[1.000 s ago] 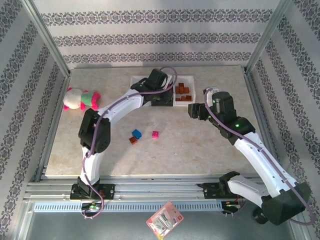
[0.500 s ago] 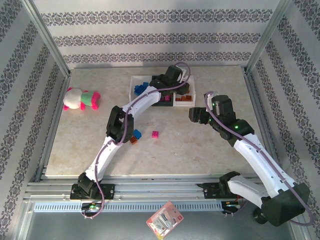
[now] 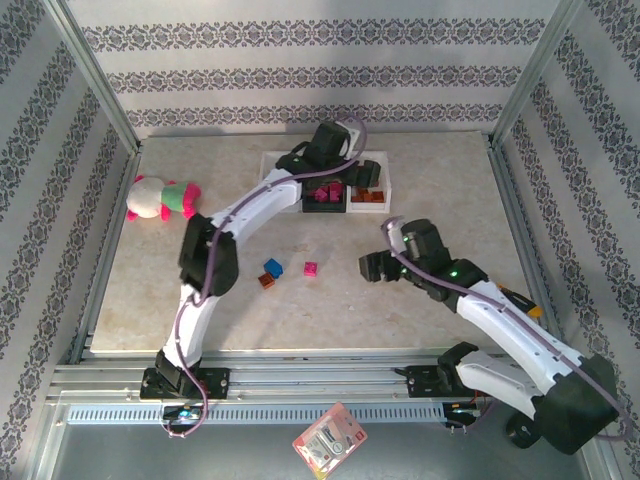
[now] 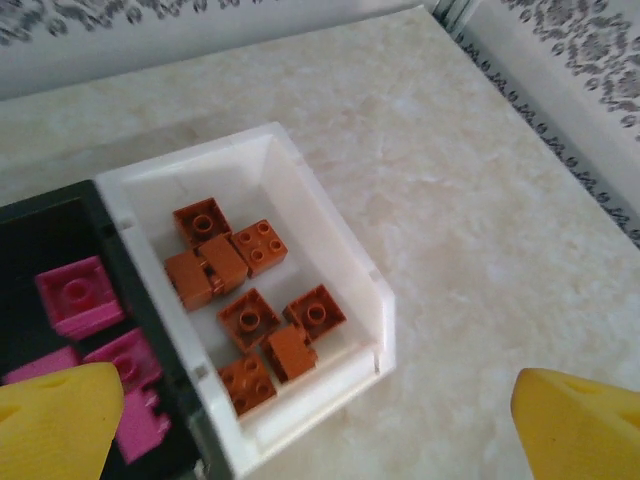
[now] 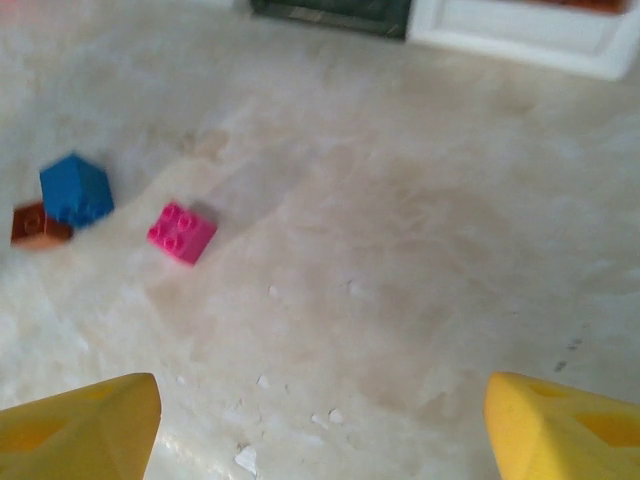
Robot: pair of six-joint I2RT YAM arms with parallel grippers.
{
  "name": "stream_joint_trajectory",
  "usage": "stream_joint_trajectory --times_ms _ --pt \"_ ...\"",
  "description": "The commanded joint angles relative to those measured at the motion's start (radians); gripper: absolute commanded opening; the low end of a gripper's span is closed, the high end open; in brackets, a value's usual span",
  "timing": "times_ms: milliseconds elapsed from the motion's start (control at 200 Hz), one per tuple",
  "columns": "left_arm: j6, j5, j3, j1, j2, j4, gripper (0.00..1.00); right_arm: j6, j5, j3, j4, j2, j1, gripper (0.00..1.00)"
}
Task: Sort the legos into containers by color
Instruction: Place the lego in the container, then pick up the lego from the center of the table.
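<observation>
Legos (image 4: 255, 320) of orange colour lie in the white tray (image 4: 345, 250) at the centre of the left wrist view, several of them touching. Pink bricks (image 4: 80, 295) lie in the black tray (image 4: 135, 280), which butts against the white tray's left wall. Note the left gripper (image 4: 320, 430) over the white tray's near corner: its jaws stand wide apart with nothing between them. In the top view, locate three loose pieces on the table (image 3: 450, 180) at centre frame: a blue brick (image 3: 272, 267), an orange brick (image 3: 266, 281) just beside it at lower left, and a pink brick (image 3: 311, 269) near them on the right. Observe the right gripper (image 3: 372, 266) to the right of the pink brick, apart from it. Its wrist view shows the jaws spread, holding nothing. A plush toy (image 3: 160, 197) lies at the table's left edge
</observation>
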Motion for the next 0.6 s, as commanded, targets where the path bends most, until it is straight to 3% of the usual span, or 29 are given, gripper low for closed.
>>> stream_joint_trajectory --times_ms 0,245,445,595 --pt "-0.033 -0.048 -0.192 -0.003 -0.163 0.117 0.99 -0.053 0.069 -0.042 0.144 0.062 0.089 0.86" --pt "-0.137 -0.167 -0.683 0.049 -0.523 0.146 0.99 -0.088 0.102 0.031 0.252 0.319 0.228 0.86" --pt "-0.244 -0.244 -0.989 0.132 -0.765 0.064 0.99 -0.092 0.05 0.136 0.313 0.536 0.245 0.83" --pt "-0.286 -0.289 -1.129 0.184 -0.905 -0.008 0.99 -0.081 0.023 0.228 0.328 0.682 0.248 0.79"
